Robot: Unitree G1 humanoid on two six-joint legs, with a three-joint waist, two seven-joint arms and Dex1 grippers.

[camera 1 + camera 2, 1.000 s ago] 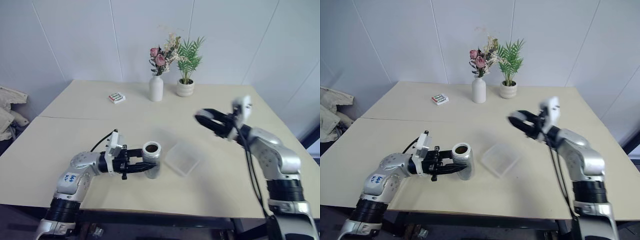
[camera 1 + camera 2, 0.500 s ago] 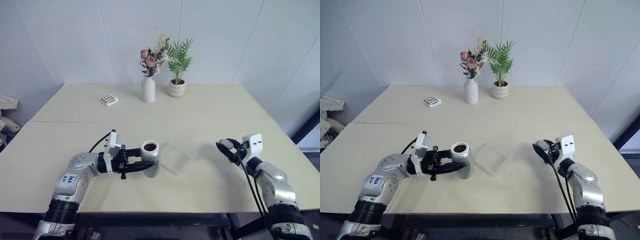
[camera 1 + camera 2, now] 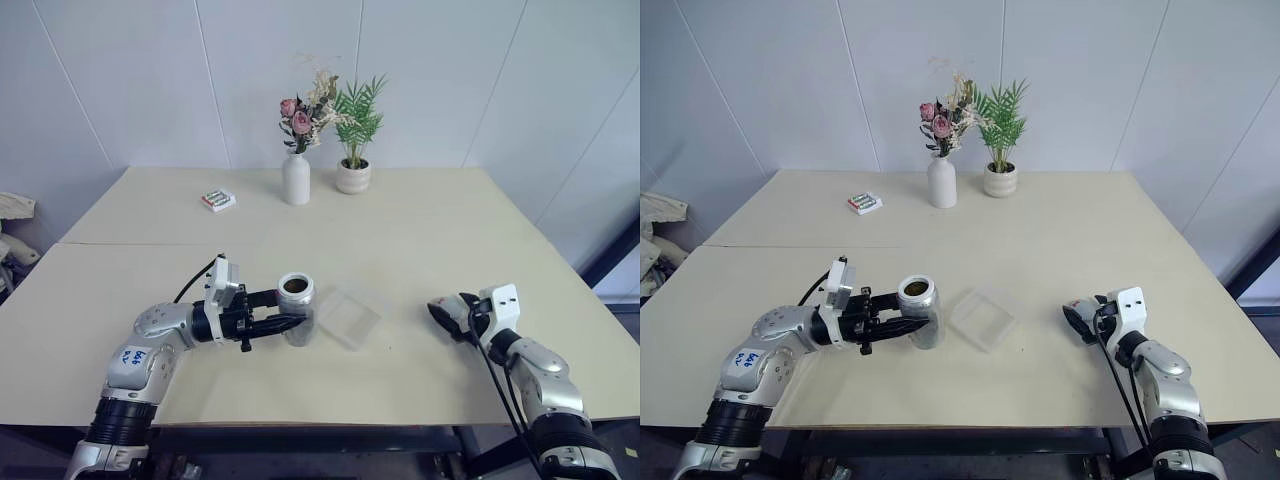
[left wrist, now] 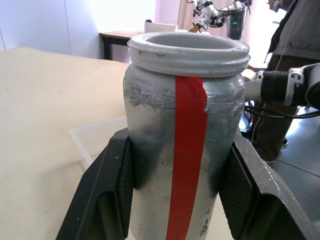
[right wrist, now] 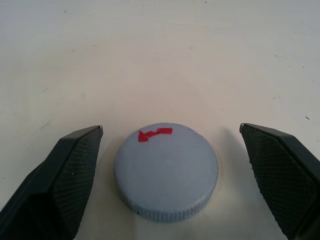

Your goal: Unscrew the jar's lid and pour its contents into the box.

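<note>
Grey lid (image 5: 166, 170) lies on surface between released right jaws; left gripper (image 4: 175, 200) clenched on upright open jar (image 4: 185, 135) beside box (image 3: 348, 316).

The left arm is reaching forward with its forearm angled inward, and the left claw (image 3: 283, 323) is pointing level toward the robot's right, its two black fingers (image 4: 117, 190) clamping the jar (image 3: 297, 309) upright. The right arm is extending low over the surface (image 3: 420, 250), and the right claw (image 5: 170, 165) is pointing steeply down, its fingers standing wide apart on either side of the lid (image 5: 166, 170) without touching it.
</note>
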